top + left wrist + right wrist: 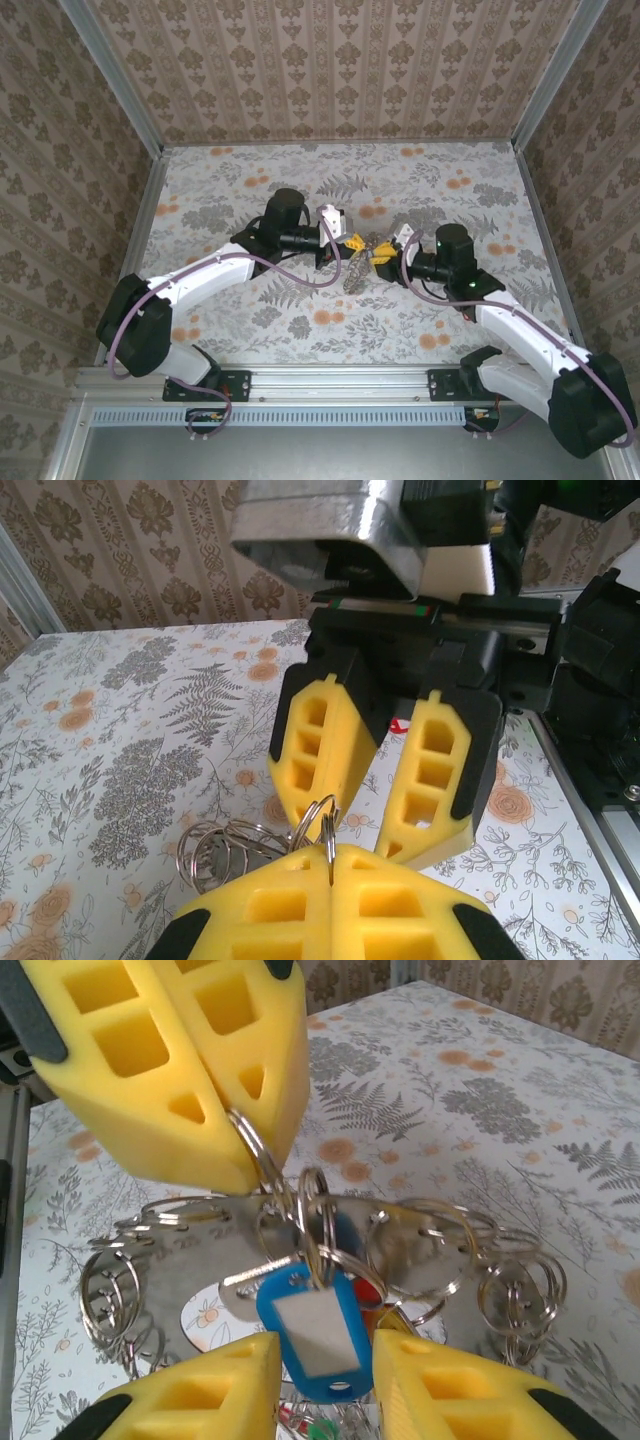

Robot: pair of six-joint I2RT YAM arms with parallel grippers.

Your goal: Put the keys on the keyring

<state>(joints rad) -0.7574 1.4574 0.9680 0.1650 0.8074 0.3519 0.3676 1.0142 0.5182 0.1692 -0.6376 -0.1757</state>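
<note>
The keyring [355,275] hangs between both grippers well above the floral table. It is a wide silvery metal ring [200,1270] strung with several small wire loops [215,850]. My left gripper [348,243] [330,865] [228,1120] is shut, its yellow pads pinching one thin wire loop of the keyring. A key with a blue tag [310,1335] dangles from another loop, with a red tag [368,1285] and a green one [320,1430] behind it. My right gripper [383,257] [375,810] [325,1380] is open, its fingers on either side of the blue tag with gaps showing.
The floral tabletop [300,190] stretches away behind the grippers. Patterned walls [330,60] on metal posts close it in at the back and sides. The right arm's black body [590,680] looms close to my left gripper.
</note>
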